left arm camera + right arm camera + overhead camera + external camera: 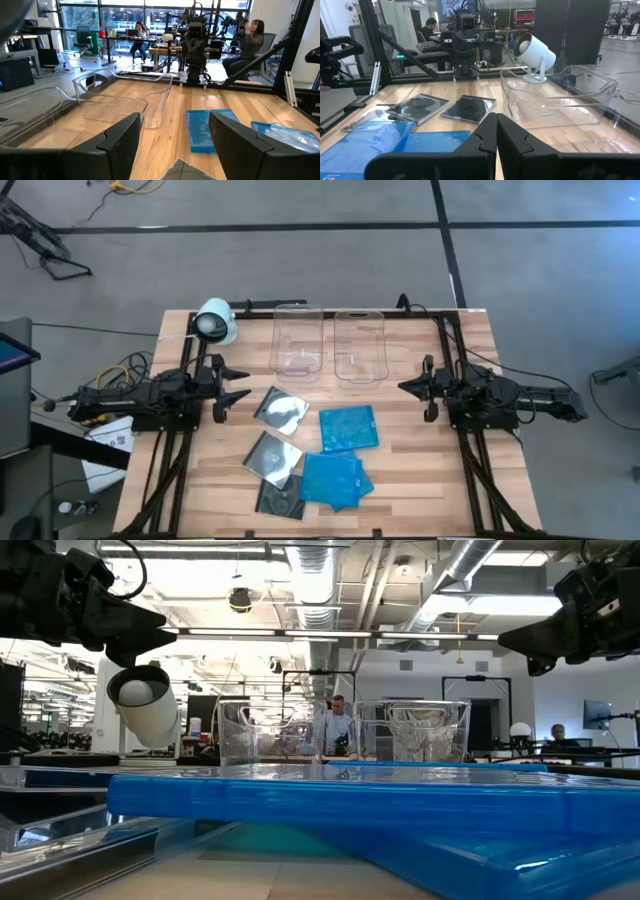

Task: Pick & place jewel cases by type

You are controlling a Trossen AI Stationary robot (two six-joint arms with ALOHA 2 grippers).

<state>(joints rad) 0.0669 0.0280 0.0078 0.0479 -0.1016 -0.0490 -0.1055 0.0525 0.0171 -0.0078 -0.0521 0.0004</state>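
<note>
The left hand [238,386] hovers at the left edge of the wooden surface [420,480] in the high view, its fingers spread apart and holding nothing. The right hand [405,387] sits opposite at the right edge, fingers pressed together and also empty; its wrist view shows the two fingers [482,135] touching along their length.

The jewel cases lie in the lower middle of the high view: three blue cases [348,428] [334,478] to the right, three clear cases with silver discs [281,409] [273,454] [279,498] to the left, the lower ones overlapping. Two clear tubs [297,340] [360,345] stand side by side at the upper middle, with a white lamp [214,322] at the upper left corner of the surface.

Only the low view shows the blue cases [380,802] edge-on, filling the foreground. The wrist views show seated people [248,42] in the room beyond.
</note>
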